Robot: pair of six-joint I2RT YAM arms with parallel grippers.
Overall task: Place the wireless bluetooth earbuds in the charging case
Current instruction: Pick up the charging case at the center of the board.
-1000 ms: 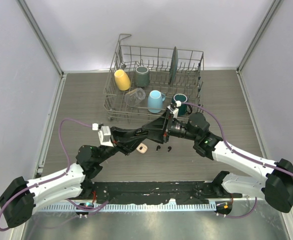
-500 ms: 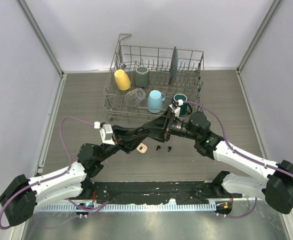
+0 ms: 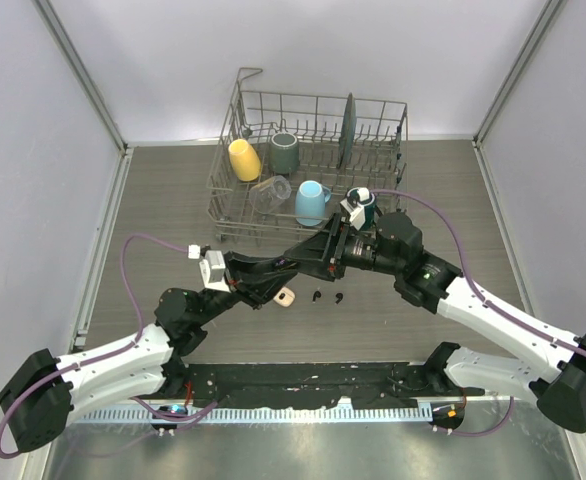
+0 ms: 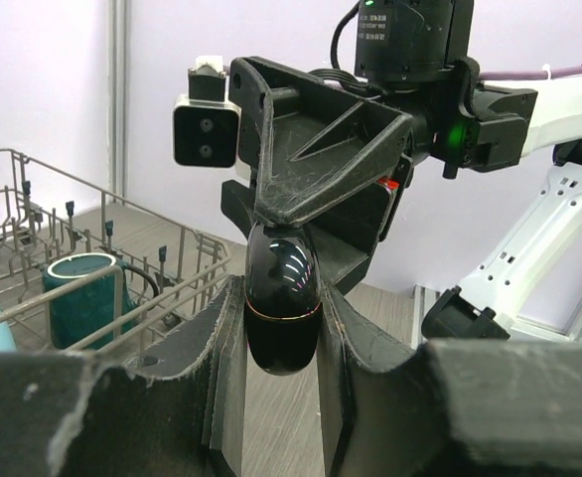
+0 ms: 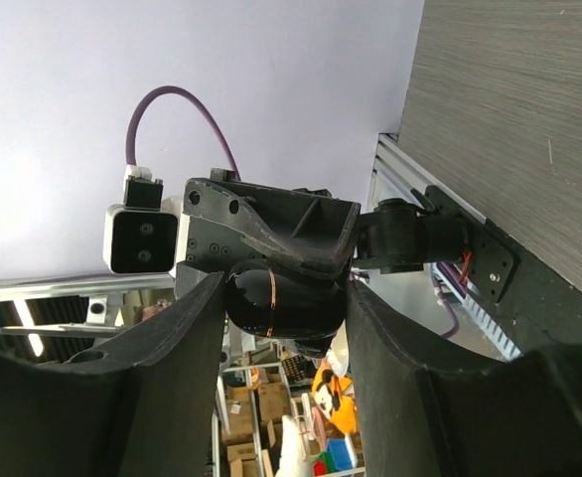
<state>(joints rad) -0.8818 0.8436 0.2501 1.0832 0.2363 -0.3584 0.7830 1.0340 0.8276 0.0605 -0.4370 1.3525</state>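
So the room's just plain pale walls (image 3: 33,150) boxing in a grey-brown wood-grain table (image 3: 163,200), with a metal rail along the near edge. At the back there's a wire dish rack (image 3: 235,215). In it, left to right, are a yellow mug (image 3: 243,159), a clear glass (image 3: 271,192), a grey mug (image 3: 284,152), a light blue mug (image 3: 311,202), a dark plate (image 3: 349,128) standing on edge and a teal mug (image 3: 363,203).

The charging case (image 4: 282,288) is a glossy black egg shape with a thin coppery seam round the middle. It's up off the table, pinched between both arms mid-table.

The left gripper (image 4: 281,348) is squeezed tight on the lower half, with its rough matte black fingers pressed against both sides. The right gripper (image 5: 283,303) comes in from the other side and its jaws are clamped on the case's two ends.

The black earbuds (image 3: 327,297) are lying loose on the wood just below the grippers. There's a small cream piece (image 3: 286,297) just left of them, too tiny to make out properly.
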